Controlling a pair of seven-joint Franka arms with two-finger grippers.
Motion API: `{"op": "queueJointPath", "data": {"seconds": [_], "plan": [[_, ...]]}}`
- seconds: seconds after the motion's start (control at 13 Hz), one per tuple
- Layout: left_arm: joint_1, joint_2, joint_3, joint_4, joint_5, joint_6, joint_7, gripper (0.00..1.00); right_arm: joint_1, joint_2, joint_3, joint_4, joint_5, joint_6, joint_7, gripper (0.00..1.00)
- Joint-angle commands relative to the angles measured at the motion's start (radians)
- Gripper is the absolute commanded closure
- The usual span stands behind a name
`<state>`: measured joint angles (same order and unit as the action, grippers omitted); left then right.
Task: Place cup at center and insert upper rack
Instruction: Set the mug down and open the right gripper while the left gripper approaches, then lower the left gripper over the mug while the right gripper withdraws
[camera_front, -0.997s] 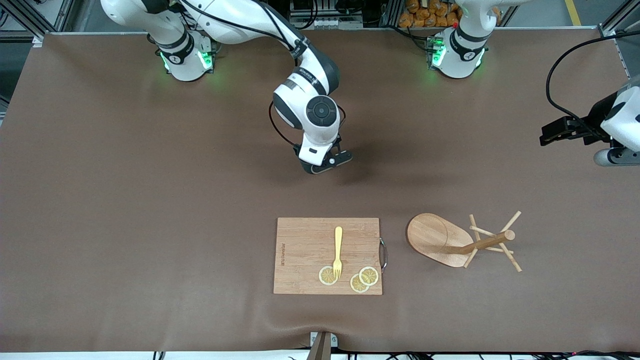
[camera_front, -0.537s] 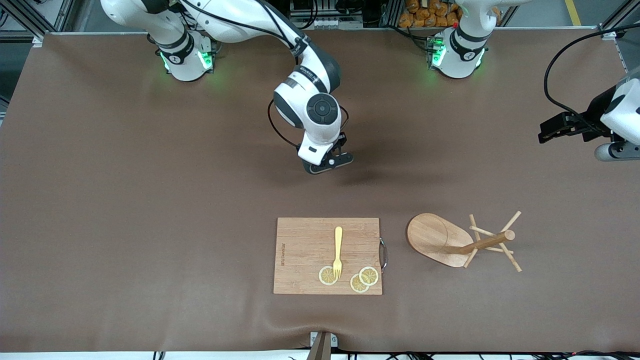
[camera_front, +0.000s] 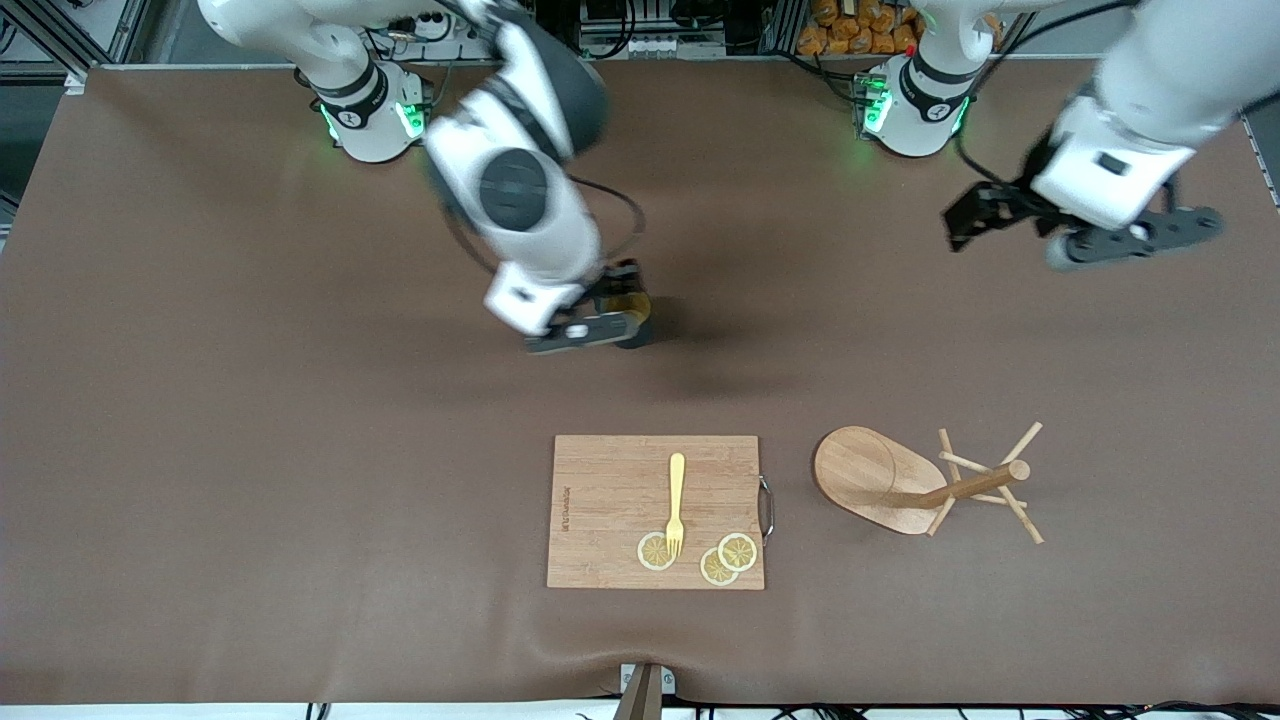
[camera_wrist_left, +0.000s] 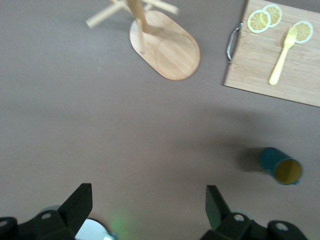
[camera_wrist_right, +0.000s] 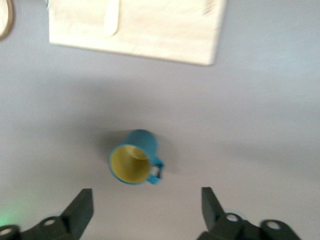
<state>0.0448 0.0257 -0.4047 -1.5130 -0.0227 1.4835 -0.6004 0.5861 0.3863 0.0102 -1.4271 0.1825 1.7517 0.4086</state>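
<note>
Standing free — cup (camera_wrist_right: 135, 157) below open right gripper (camera_wrist_right: 142, 212).

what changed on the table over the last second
The right pincer let go of the cup, now standing on the table, and drew back toward its base. The left pincer, open, swung in over the table. Cutting board and upper rack stayed put.

Wooden cutting board (camera_front: 655, 511) bearing a yellow fork (camera_front: 676, 503) and three lemon slices (camera_front: 720, 558)

Brown table (camera_front: 250, 400): cup (camera_wrist_right: 135, 158) upright, cutting board (camera_front: 655, 511), upper rack (camera_front: 920, 482) standing.
</note>
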Motion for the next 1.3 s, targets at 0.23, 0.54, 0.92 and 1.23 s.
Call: {"op": "queueJointPath", "data": {"seconds": [0.23, 0.54, 0.92, 1.23], "plan": [[-0.038, 0.037, -0.235, 0.011, 0.019, 0.125, -0.474, 0.00, -0.362, -0.225, 0.013, -0.047, -0.004, -0.176, -0.243, 0.00], [-0.282, 0.185, -0.238, 0.072, 0.206, 0.227, -0.859, 0.00, -0.492, -0.302, 0.007, -0.049, -0.184, -0.176, -0.397, 0.00], [-0.574, 0.403, -0.220, 0.186, 0.479, 0.227, -1.228, 0.00, -0.577, -0.305, -0.080, -0.055, -0.179, -0.169, -0.532, 0.00], [-0.831, 0.532, -0.035, 0.241, 0.549, 0.230, -1.346, 0.00, -0.583, -0.311, -0.102, -0.056, -0.181, -0.167, -0.666, 0.00]]}}
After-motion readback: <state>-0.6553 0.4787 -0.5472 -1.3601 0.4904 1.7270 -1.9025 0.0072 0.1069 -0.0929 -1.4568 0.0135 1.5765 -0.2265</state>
